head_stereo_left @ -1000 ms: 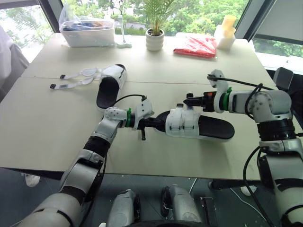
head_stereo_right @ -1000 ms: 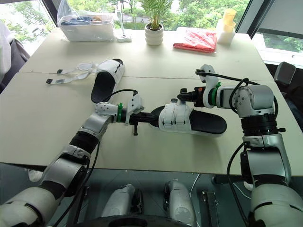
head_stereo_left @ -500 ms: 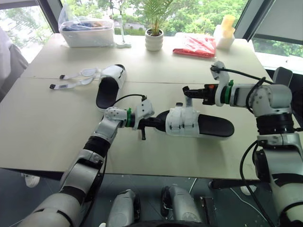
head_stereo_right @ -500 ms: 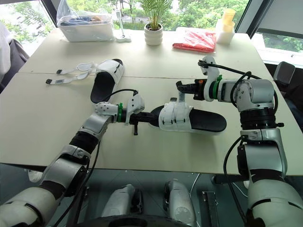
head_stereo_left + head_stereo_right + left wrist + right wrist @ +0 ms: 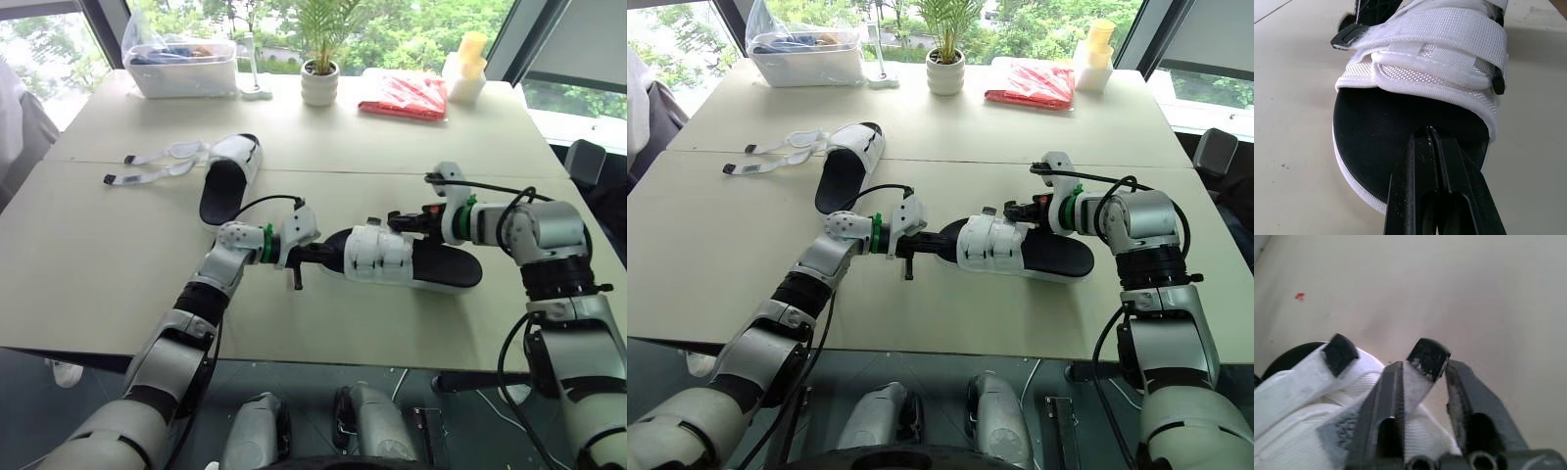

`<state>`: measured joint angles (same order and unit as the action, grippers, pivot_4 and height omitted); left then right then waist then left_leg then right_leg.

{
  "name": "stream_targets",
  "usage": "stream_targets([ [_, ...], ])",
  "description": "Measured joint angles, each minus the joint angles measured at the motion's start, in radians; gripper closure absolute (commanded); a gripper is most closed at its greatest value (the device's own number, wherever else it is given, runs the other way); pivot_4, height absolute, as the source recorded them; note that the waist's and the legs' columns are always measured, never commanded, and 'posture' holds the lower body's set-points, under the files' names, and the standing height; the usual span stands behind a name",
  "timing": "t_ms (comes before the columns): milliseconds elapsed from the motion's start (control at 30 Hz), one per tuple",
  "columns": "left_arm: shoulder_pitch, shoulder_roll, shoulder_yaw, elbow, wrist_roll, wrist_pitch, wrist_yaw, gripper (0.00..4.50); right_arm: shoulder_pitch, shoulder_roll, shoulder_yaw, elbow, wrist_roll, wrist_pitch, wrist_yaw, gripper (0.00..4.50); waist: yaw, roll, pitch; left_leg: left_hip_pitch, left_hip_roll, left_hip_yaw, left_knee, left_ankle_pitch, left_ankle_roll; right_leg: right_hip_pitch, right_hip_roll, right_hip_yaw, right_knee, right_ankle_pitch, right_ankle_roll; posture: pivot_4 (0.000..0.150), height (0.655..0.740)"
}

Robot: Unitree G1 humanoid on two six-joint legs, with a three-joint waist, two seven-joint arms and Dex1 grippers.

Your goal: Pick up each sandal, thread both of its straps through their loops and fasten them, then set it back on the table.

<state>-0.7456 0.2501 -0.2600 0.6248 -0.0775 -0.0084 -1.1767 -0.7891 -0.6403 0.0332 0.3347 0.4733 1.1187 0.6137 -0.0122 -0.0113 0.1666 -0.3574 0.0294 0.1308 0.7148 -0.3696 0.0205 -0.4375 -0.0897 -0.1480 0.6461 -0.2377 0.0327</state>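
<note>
Sandal two [image 5: 227, 176] lay unfastened at the left of the surface [image 5: 98, 255]. My left tool [image 5: 315, 253], fingers pressed together, rested its tips on the toe of the near sandal [image 5: 431, 262], which lay mid-surface. My right tool [image 5: 1422, 369] had its fingers parted around one strap [image 5: 1418, 382] end above its white upper.

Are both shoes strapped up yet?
Not yet. The near sandal already has both straps lying across its top. It is in hand: the left pincer rests on its toe and the right pincer is at one strap end. The far sandal lies on the table with its loose straps spread out: that one is left.
</note>
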Motion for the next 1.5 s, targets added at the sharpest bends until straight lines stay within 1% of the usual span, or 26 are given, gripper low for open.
stream_targets([
  [33,0.000,0.001,0.000,0.000,0.000,0.000,-0.001,4.50,0.007,-0.005,-0.007,-0.005,-0.004,-0.005,-0.001,1.51,-0.001,0.000,0.000,0.000,0.000,0.000,0.000,0.000,0.000,0.000,0.000,0.000,0.000,0.000,0.000,0.150,0.7288],
  [100,0.001,0.005,0.001,-0.001,0.000,0.000,-0.002,4.50,0.022,-0.015,-0.011,-0.035,-0.021,-0.039,0.001,0.63,-0.001,0.000,0.000,0.000,0.000,0.000,0.000,0.000,0.000,-0.001,0.000,0.000,0.000,0.000,0.000,0.150,0.7288],
  [167,0.002,0.006,0.002,-0.002,0.000,0.000,-0.002,4.50,0.031,-0.034,-0.012,-0.068,-0.036,-0.104,0.020,0.63,-0.001,0.001,0.001,0.000,0.000,0.000,0.000,0.000,0.000,-0.001,0.000,0.000,0.000,0.000,0.000,0.150,0.7288],
  [200,0.002,0.006,0.002,-0.002,0.000,0.000,-0.002,4.50,0.031,-0.042,-0.022,-0.086,-0.038,-0.134,0.032,0.79,-0.001,0.001,0.001,0.000,0.000,0.000,0.000,0.000,0.000,-0.001,0.000,0.000,0.000,0.000,0.000,0.150,0.7288],
  [267,0.002,0.006,0.002,-0.002,0.000,0.000,-0.002,4.50,0.028,-0.049,-0.051,-0.126,-0.033,-0.161,0.057,1.62,-0.001,0.001,0.001,0.000,0.000,0.000,0.000,0.000,0.000,-0.001,0.000,0.000,0.000,0.000,0.000,0.150,0.7288],
  [333,0.002,0.005,0.001,-0.003,0.000,-0.001,-0.002,4.50,0.053,-0.060,-0.060,-0.205,0.001,-0.164,0.118,2.58,0.000,0.001,0.001,0.000,0.000,0.000,0.000,0.000,0.000,-0.001,0.000,0.000,0.000,0.000,0.000,0.150,0.7288],
  [367,0.003,0.004,0.001,-0.004,0.000,-0.001,-0.002,4.50,0.076,-0.061,-0.056,-0.242,0.015,-0.163,0.145,3.17,0.000,0.001,0.001,0.000,0.000,0.000,0.000,0.000,0.000,-0.001,0.000,0.000,0.000,0.000,0.000,0.150,0.7288],
  [433,0.003,0.003,0.001,-0.004,0.000,-0.001,-0.001,4.50,0.126,-0.061,-0.024,-0.294,0.024,-0.152,0.184,4.21,0.000,0.001,0.001,0.000,0.000,0.000,0.000,0.000,0.000,-0.001,0.000,0.000,0.000,0.000,0.000,0.150,0.7288],
  [467,0.003,0.004,0.001,-0.004,0.000,-0.001,-0.001,4.50,0.144,-0.063,-0.002,-0.305,0.020,-0.146,0.189,4.49,0.000,0.001,0.001,0.000,0.000,0.000,0.000,0.000,0.000,-0.001,0.000,0.000,0.000,0.000,0.000,0.150,0.7288],
  [600,0.003,0.005,0.002,-0.004,0.000,-0.001,-0.001,4.50,0.176,-0.071,0.070,-0.309,-0.052,-0.180,0.175,4.49,0.000,0.001,0.000,0.000,0.000,0.000,0.000,0.000,0.000,0.000,0.000,0.000,0.000,0.000,0.000,0.150,0.7288],
  [700,0.003,0.005,0.001,-0.004,0.001,-0.002,-0.002,4.50,0.166,-0.067,0.088,-0.258,-0.111,-0.234,0.154,4.49,0.000,0.001,0.000,0.000,0.000,0.000,0.000,0.000,0.000,0.000,0.000,0.000,0.000,0.000,0.000,0.150,0.7288],
  [833,0.003,0.003,0.000,-0.002,0.001,-0.003,-0.001,4.50,0.130,-0.008,0.073,-0.065,-0.175,-0.307,0.091,4.49,-0.001,0.001,0.000,0.001,0.000,0.000,0.000,0.000,0.000,0.001,0.000,0.000,0.000,0.000,0.000,0.150,0.7288],
  [900,0.002,0.002,0.000,-0.003,0.001,-0.004,-0.002,4.50,0.131,-0.005,0.052,-0.039,-0.172,-0.319,0.095,4.49,-0.001,0.002,0.000,0.000,0.000,0.000,0.000,0.000,0.000,0.000,0.000,0.000,0.000,0.000,0.000,0.150,0.7288],
  [1000,0.002,0.002,0.001,-0.003,0.001,-0.004,-0.001,4.50,0.153,-0.022,-0.009,-0.091,-0.135,-0.290,0.119,4.49,0.000,0.002,0.001,0.000,0.000,0.000,0.000,0.000,0.000,0.000,0.000,0.000,0.000,0.000,0.000,0.150,0.7288],
  [1167,0.005,0.008,0.007,-0.023,-0.006,0.013,0.001,4.50,0.254,-0.089,-0.180,-0.391,0.027,-0.092,0.139,4.49,0.001,0.002,0.001,-0.001,0.000,0.000,0.000,0.000,0.000,-0.001,0.000,0.000,-0.001,0.000,0.000,0.150,0.7288],
  [1200,0.007,0.013,0.010,-0.041,-0.014,0.031,0.001,3.97,0.280,-0.100,-0.223,-0.464,0.071,-0.043,0.139,4.50,0.000,0.002,0.001,-0.001,0.001,0.000,0.000,0.000,0.000,-0.001,0.000,0.000,0.000,0.000,0.000,0.150,0.7288],
  [1233,0.010,0.020,0.018,-0.076,-0.032,0.066,-0.005,3.64,0.320,-0.106,-0.275,-0.548,0.125,0.011,0.138,4.50,0.001,0.001,0.001,-0.002,0.001,-0.001,-0.001,0.000,0.000,-0.002,0.000,0.000,-0.001,0.000,0.000,0.150,0.7288],
  [1300,0.014,0.058,0.049,-0.157,-0.082,0.134,-0.028,2.75,0.394,-0.105,-0.349,-0.673,0.211,0.091,0.133,3.97,-0.001,0.001,0.001,-0.001,0.001,-0.001,-0.001,0.000,-0.001,-0.002,0.001,0.000,0.000,0.000,0.000,0.150,0.7288],
  [1333,0.015,0.080,0.063,-0.201,-0.104,0.162,-0.040,2.19,0.429,-0.101,-0.373,-0.713,0.241,0.120,0.125,3.60,-0.001,0.001,0.001,-0.001,0.001,-0.001,-0.002,0.000,-0.001,-0.002,0.001,0.000,0.000,0.000,0.000,0.150,0.7288],
  [1367,0.021,0.105,0.080,-0.258,-0.132,0.199,-0.051,1.72,0.466,-0.089,-0.398,-0.750,0.272,0.146,0.116,3.14,-0.001,0.001,0.001,-0.001,0.001,-0.001,-0.001,0.000,-0.001,-0.002,0.001,0.000,-0.001,0.000,0.000,0.150,0.7288],
  [1467,0.049,0.185,0.119,-0.411,-0.214,0.313,-0.085,0.22,0.535,-0.037,-0.445,-0.809,0.337,0.189,0.077,1.60,-0.001,0.002,0.001,-0.001,0.001,-0.001,-0.001,0.000,-0.001,-0.002,0.001,0.000,0.000,0.000,0.000,0.150,0.7288],
  [1500,0.059,0.222,0.131,-0.462,-0.244,0.354,-0.101,0.00,0.561,-0.030,-0.447,-0.825,0.342,0.188,0.066,1.07,0.000,0.002,0.001,-0.001,0.001,-0.001,-0.001,0.000,-0.001,-0.002,0.001,0.000,0.000,0.000,0.000,0.150,0.7288],
])
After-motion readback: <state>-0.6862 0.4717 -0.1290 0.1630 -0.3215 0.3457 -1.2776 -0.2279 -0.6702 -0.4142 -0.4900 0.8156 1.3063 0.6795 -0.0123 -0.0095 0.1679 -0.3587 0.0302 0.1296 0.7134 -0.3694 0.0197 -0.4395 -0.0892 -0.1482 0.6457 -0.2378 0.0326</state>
